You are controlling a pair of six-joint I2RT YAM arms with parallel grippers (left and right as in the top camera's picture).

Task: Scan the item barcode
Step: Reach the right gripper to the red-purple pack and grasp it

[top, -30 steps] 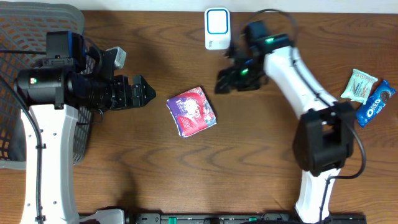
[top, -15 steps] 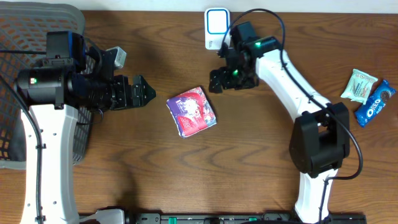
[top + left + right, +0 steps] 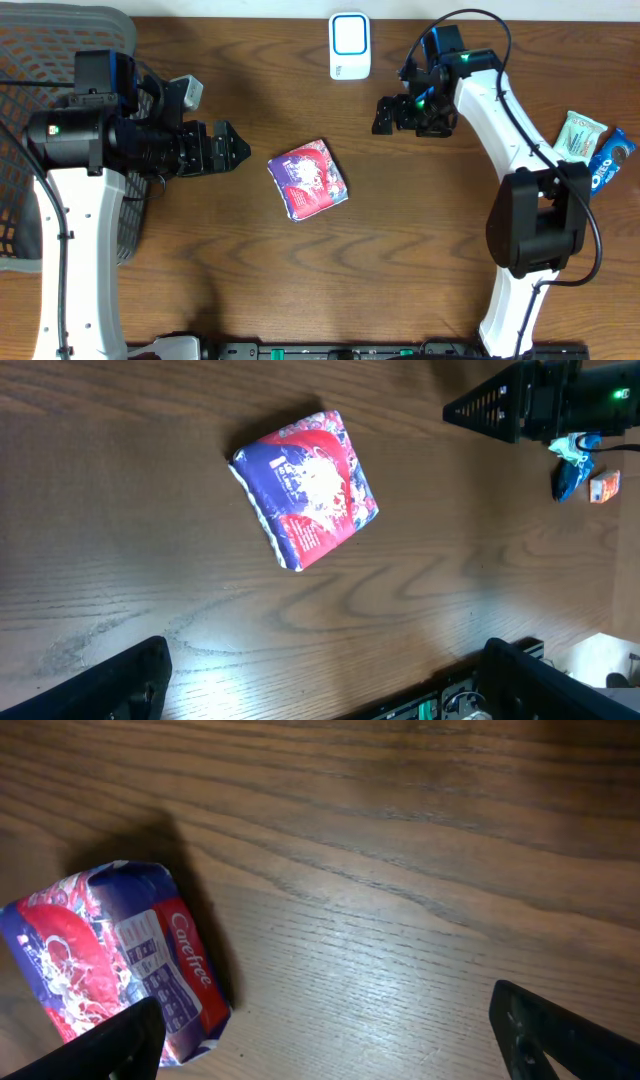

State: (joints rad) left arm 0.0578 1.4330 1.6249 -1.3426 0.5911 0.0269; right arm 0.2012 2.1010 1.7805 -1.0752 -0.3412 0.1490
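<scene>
At the far left of the wooden table (image 3: 250, 280) stands a dark mesh basket (image 3: 25, 60), and the left arm reaches from there toward the middle. The left gripper (image 3: 232, 148) hangs over bare wood with its jaws spread wide and nothing between them. In the left wrist view its two fingers (image 3: 120, 685) sit at the opposite lower corners of the picture. To the right of it, apart from it, lies the item to scan, a red and purple packet (image 3: 308, 178). It lies flat on the table, turned at an angle to the table edges, and no gripper touches it. The right wrist view shows the word "Carefree" on its red band, but the other print is too small to read. A little further right, at the far edge of the table, lies the white scanner (image 3: 349, 45) with a blue frame on its face. It is well apart from the packet. The right gripper (image 3: 382, 115) is just to the right of the scanner and nearer the front. It is also opened wide and empty, with its fingers (image 3: 110, 1045) at the two lower corners of its own view. At the far right, a pale green snack packet (image 3: 582, 136) and a blue Oreo packet (image 3: 607, 168) lie side by side.
</scene>
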